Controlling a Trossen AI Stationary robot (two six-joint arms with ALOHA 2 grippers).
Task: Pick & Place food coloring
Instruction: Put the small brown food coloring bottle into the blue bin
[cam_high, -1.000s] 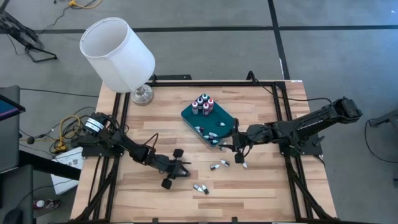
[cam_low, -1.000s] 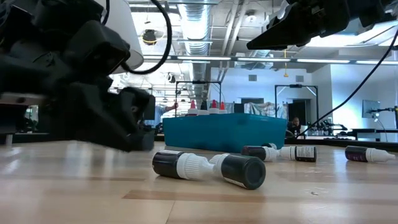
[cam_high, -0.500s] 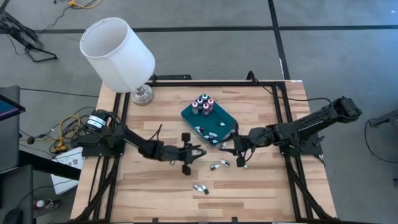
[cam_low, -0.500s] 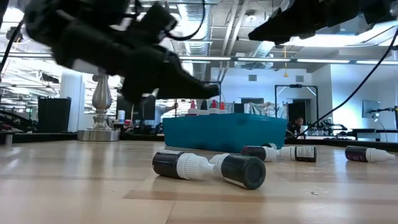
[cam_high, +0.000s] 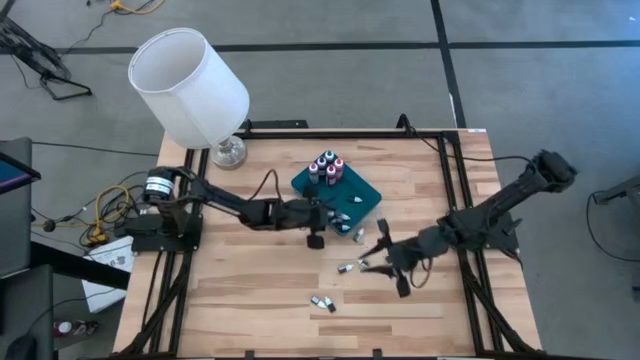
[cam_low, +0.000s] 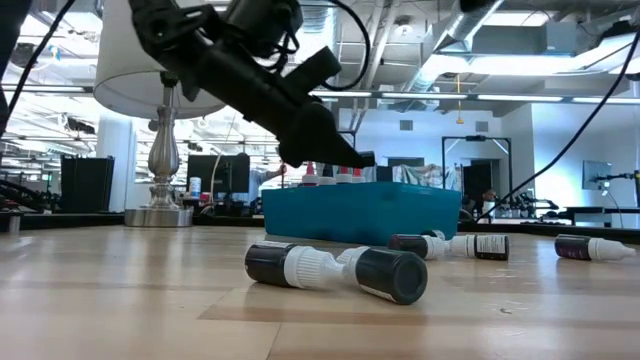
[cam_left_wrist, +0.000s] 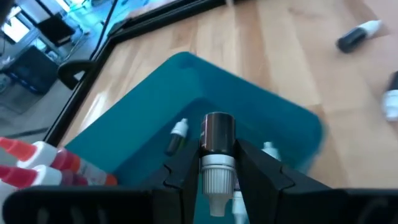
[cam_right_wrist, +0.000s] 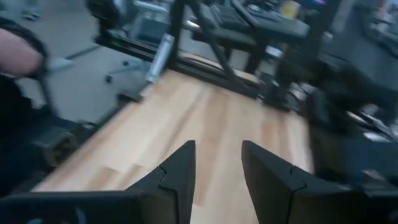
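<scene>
The left gripper (cam_left_wrist: 217, 177) hangs over the near edge of the teal tray (cam_high: 325, 200), its fingers (cam_left_wrist: 180, 177) pinched on a dark dropper bottle (cam_left_wrist: 216, 140) with the whitish cap toward the wrist; a few bottles already lie in the tray and a cluster (cam_high: 326, 168) stands upright at its far corner; others lie loose on the counter (cam_high: 250, 290), a pair (cam_low: 335, 270) touching cap to cap nearest me. The right gripper (cam_right_wrist: 217, 165) hovers high over the bare boards near the loose bottles, fingers parted and holding nothing. My worry is a release too close to the rim, which could send the bottle rolling back out; the arms also sit near each other by the tray.
</scene>
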